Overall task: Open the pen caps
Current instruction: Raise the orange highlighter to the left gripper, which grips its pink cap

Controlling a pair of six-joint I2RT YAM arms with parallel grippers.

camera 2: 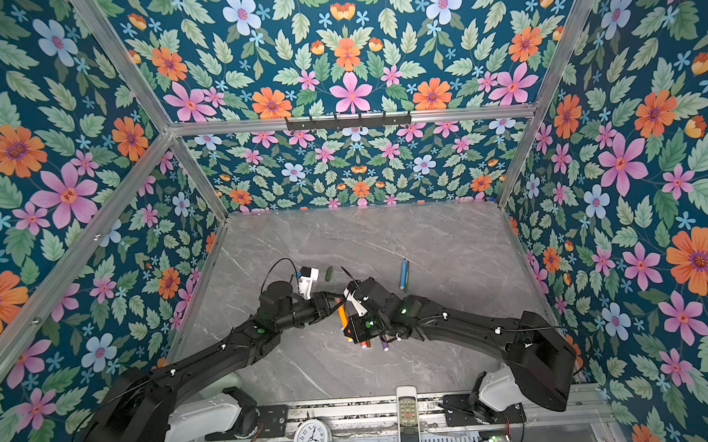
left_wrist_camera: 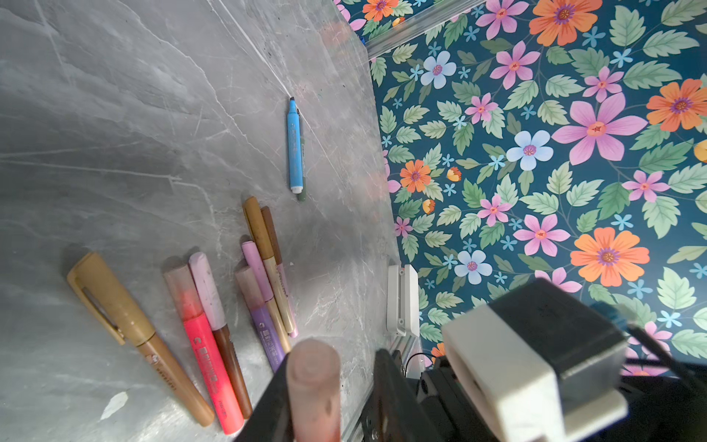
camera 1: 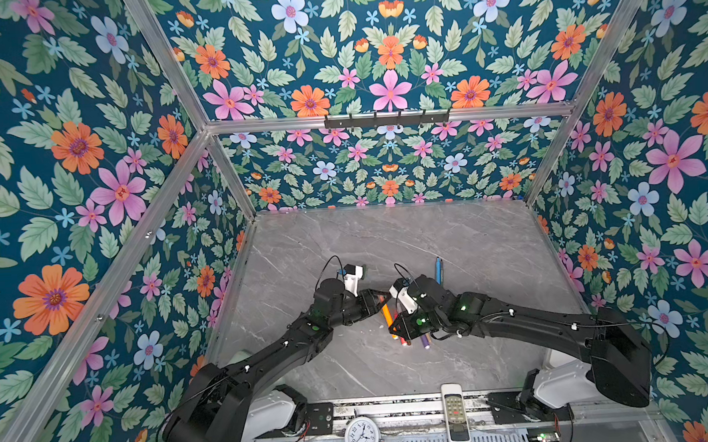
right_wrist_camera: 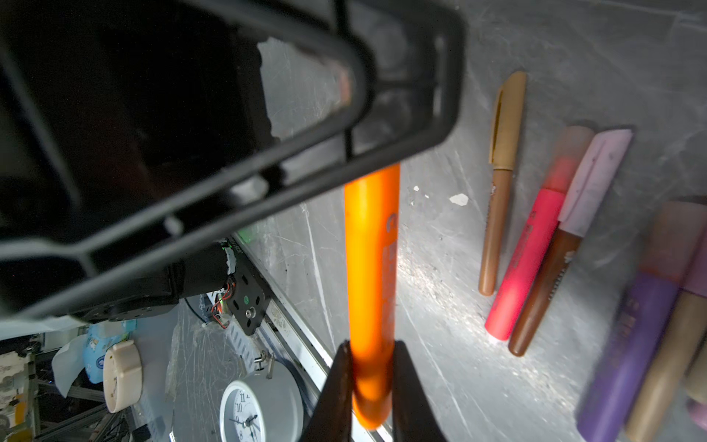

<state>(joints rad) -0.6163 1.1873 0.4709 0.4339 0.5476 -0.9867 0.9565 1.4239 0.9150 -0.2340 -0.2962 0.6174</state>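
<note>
Right gripper (right_wrist_camera: 369, 367): clamped on orange pen (right_wrist_camera: 371, 248). Left gripper (left_wrist_camera: 325, 398): closing around its translucent cap (left_wrist_camera: 313, 367), perhaps not yet off. Done: blue pen (left_wrist_camera: 295, 149), bare-tipped. Remaining: several capped pens (left_wrist_camera: 208, 356).

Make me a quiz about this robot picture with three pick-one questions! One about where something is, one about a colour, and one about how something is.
1. Where does the clock stand?
A) at the near edge beside the remote
B) against the back wall
C) on top of an arm

2. What colour is the thing held by the right gripper?
A) blue
B) orange
C) green

3. The blue pen lying apart is:
A) held in a gripper
B) capped
C) showing a bare tip

Answers:
A, both top views show the clock next to the remote.
B, the jaws clamp the orange pen.
C, its dark tip is uncovered.
</note>
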